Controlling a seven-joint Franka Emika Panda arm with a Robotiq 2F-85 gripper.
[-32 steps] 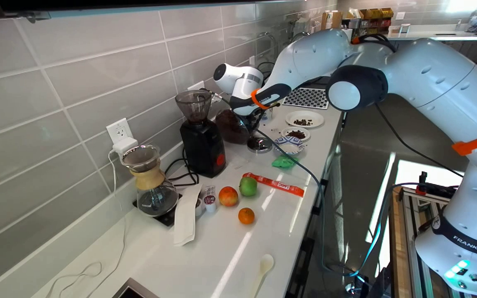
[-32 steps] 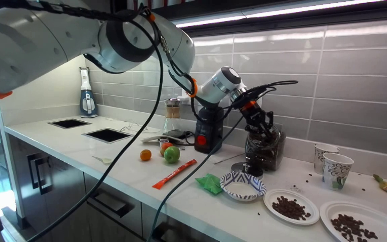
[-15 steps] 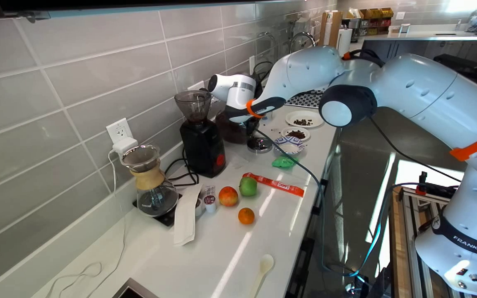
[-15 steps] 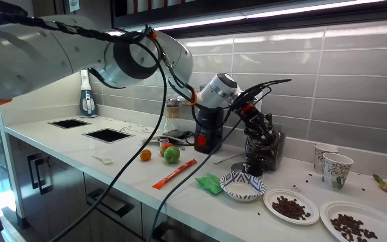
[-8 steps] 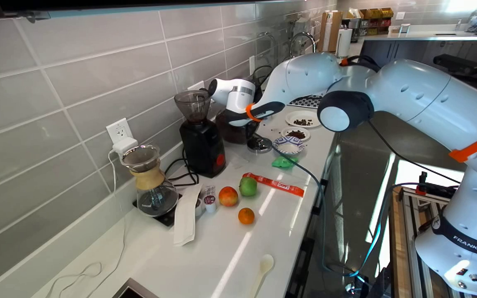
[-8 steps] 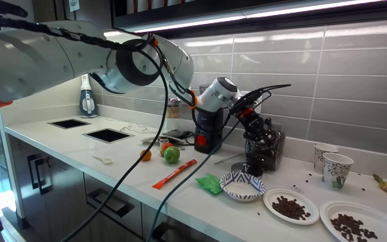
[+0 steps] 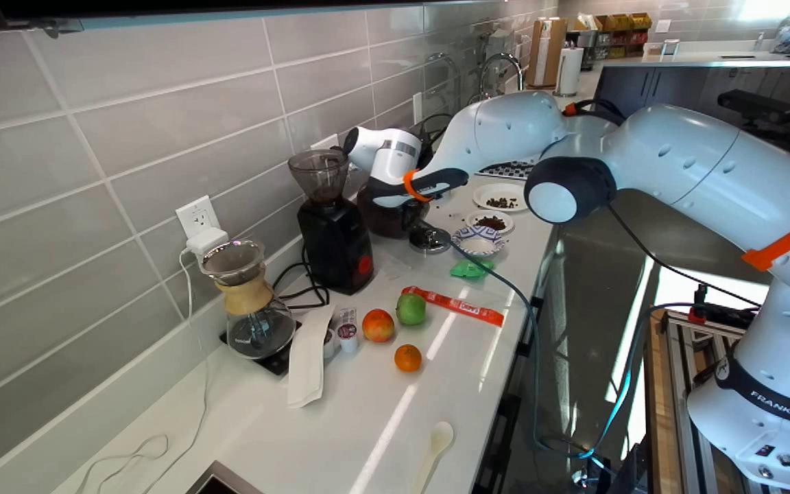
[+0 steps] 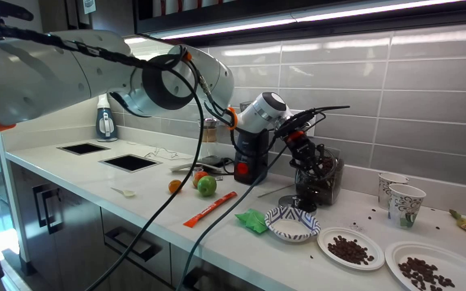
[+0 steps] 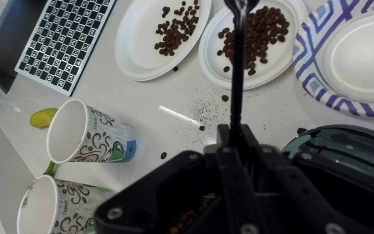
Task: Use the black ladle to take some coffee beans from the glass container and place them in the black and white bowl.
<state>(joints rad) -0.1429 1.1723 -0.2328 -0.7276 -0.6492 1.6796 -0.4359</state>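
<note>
Plainly, hand (image 9: 236, 131) pinched on the black ladle (image 9: 238, 71), glass container (image 8: 329, 192) near the hand, patterned bowl (image 9: 362, 58) farther off.

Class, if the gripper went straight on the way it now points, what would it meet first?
Probably the glass container: in an exterior view the gripper slants down towards it. Depth is unclear; the wrist view shows countertop beyond the fingertips, so it might miss.
</note>
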